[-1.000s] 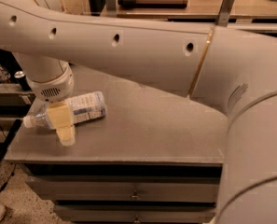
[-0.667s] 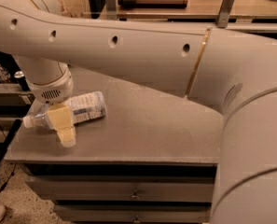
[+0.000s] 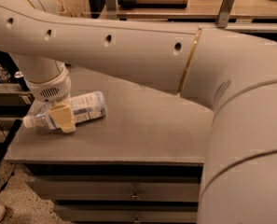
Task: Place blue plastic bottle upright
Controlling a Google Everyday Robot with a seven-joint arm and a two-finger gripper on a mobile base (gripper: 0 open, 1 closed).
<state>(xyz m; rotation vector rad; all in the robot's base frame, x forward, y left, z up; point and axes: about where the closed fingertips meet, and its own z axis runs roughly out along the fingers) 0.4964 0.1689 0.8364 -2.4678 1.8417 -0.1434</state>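
Observation:
The blue plastic bottle (image 3: 87, 107) lies on its side at the left of the grey cabinet top (image 3: 142, 125), white cap pointing left toward the edge. My gripper (image 3: 61, 114) hangs from the wrist directly over the bottle's neck end and straddles it. One cream finger (image 3: 64, 121) hangs beside the near side of the bottle; the other finger is hidden behind it. The bottle rests on the surface.
My large arm crosses the whole upper view and fills the right side. The cabinet's left edge is close to the bottle cap. Drawers (image 3: 135, 195) sit below the top. A small water bottle (image 3: 2, 73) stands far off at the left. Wooden shelving runs along the back.
The near finger has drawn in toward the bottle and its tip sits a little lower than before. The bottle has not moved.

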